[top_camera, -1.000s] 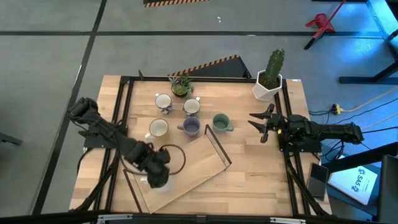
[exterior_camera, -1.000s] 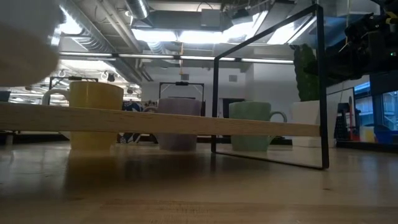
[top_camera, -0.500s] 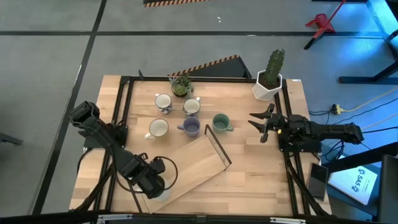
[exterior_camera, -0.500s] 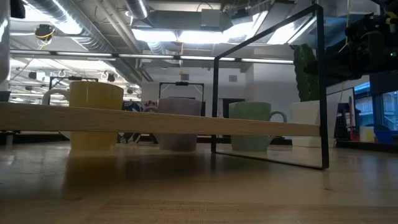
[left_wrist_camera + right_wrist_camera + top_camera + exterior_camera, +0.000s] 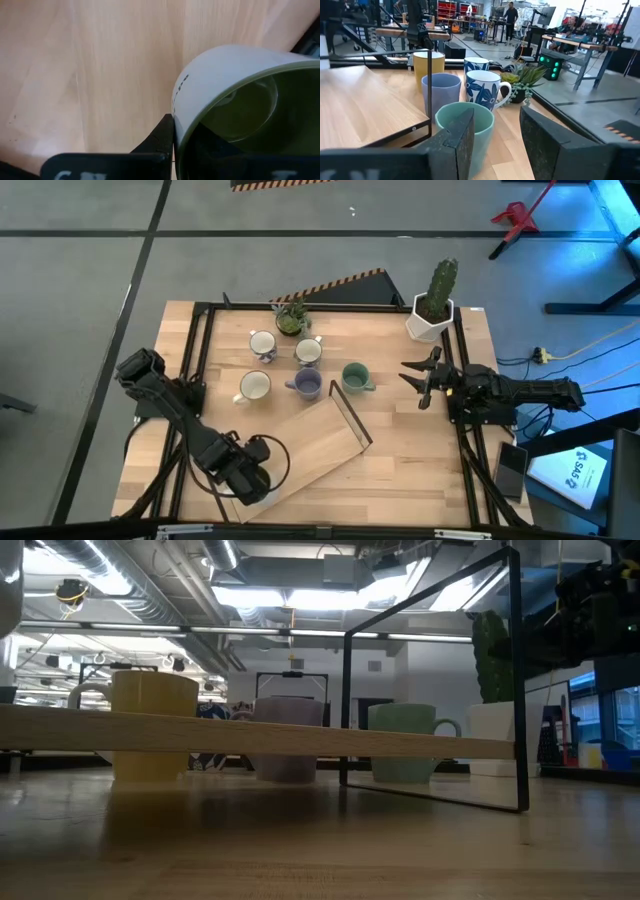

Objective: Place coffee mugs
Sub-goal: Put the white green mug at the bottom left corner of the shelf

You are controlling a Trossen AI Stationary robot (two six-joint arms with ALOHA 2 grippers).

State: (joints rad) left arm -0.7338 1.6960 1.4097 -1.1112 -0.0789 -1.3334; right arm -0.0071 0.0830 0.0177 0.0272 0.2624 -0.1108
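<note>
The left end effector pinches a white mug by its rim over the near-left end of the wooden board, with the other mugs beyond it, while the right end effector waits spread, facing them.

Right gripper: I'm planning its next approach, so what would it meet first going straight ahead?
Most likely the teal mug, framed between the open fingers of the right gripper. The lavender mug stands behind it.
</note>
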